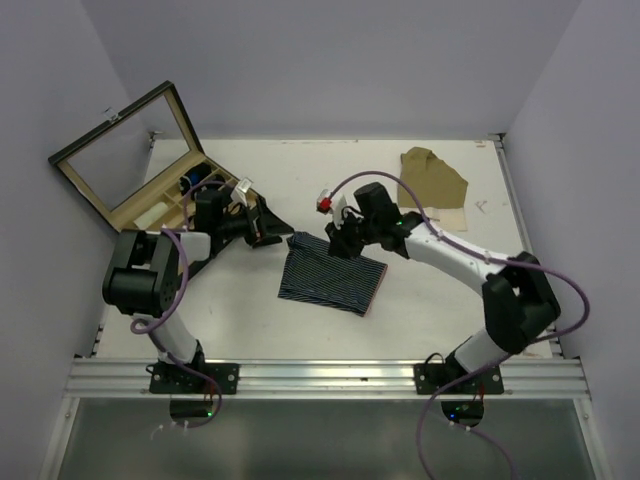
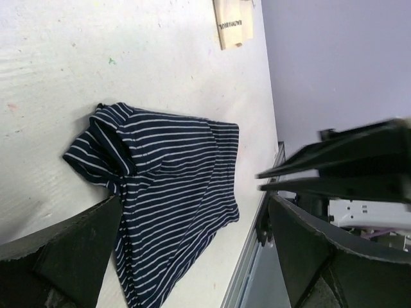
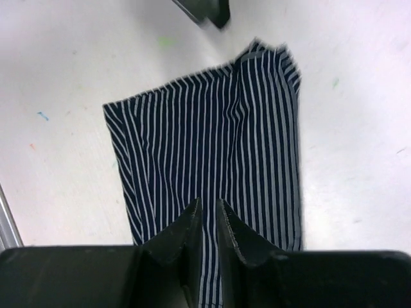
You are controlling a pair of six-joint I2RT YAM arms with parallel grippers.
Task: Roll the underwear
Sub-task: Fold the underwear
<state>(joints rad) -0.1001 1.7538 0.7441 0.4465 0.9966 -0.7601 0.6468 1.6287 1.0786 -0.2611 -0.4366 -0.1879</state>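
Observation:
The navy white-striped underwear [image 1: 330,280] lies flat in the middle of the table, with its far left corner bunched up. It also shows in the left wrist view [image 2: 173,186] and the right wrist view [image 3: 212,154]. My left gripper [image 1: 268,228] is open and empty beside that bunched corner; in its own view [image 2: 192,256] the jaws stand wide apart. My right gripper [image 1: 340,245] sits at the far edge of the underwear. In its own view [image 3: 207,215] the fingers are nearly together with striped fabric lying below the narrow gap.
An open wooden box [image 1: 150,195] with a glass lid stands at the back left, close behind my left arm. A tan cloth [image 1: 433,180] lies at the back right. The metal rail [image 1: 330,375] runs along the table's near edge.

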